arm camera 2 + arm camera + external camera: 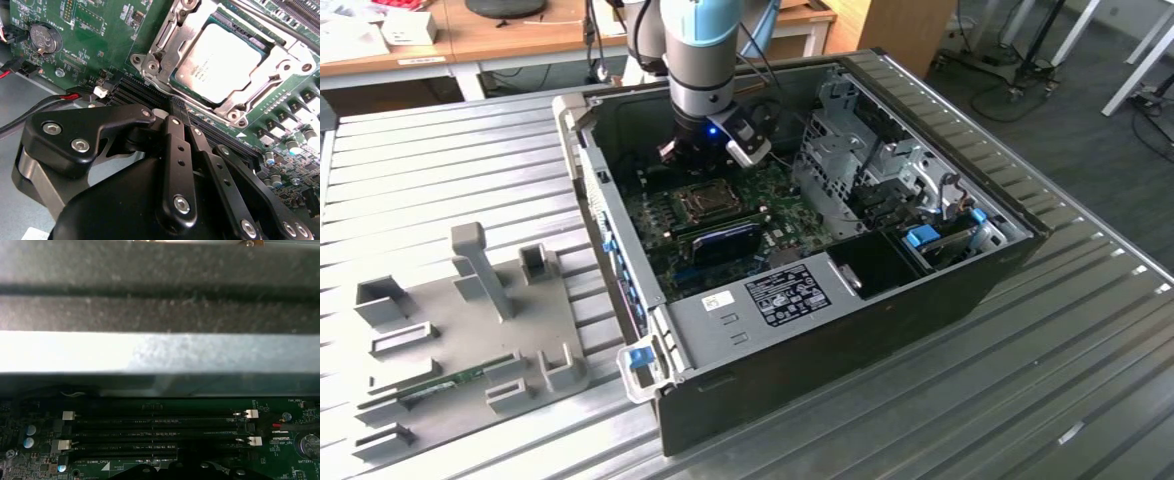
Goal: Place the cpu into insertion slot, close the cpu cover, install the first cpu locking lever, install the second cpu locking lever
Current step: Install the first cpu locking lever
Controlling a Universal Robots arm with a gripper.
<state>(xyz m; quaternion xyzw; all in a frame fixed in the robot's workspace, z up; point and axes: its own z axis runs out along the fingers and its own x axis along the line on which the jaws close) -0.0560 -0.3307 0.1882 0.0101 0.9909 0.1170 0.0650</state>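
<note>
1. The case (881, 345) lies open on the slatted metal tabletop (1067, 390), with the green board (664, 228) facing up inside it.
2. The arm (707, 50) reaches down into the case. In the exterior view the gripper (699, 152) hangs just above the board, close to the socket.
3. The cpu (220, 59) is seated in the socket, grey metal top upward. In the exterior view it shows as a small square (708, 203) just below the gripper.
4. The cover (162, 52) lies flat over the socket. Its frame surrounds the cpu, and the cpu top shows through the window.
5. Whether the locking levers are latched cannot be told.
6. In the second wrist view the gripper (181, 112) is clenched: its fingers are drawn together side by side and nothing shows between them.
7. The gripper tips hang over the black memory slots (131, 92), just beside the socket and clear of the cpu.
8. In the first wrist view the memory slots (150, 435) run across the board, near the gripper (175, 469).
9. A coin cell (43, 38) sits on the board, well apart from the socket.
10. A grey fixture (467, 330) rests on the tabletop, on the exterior view's left of the case.
</note>
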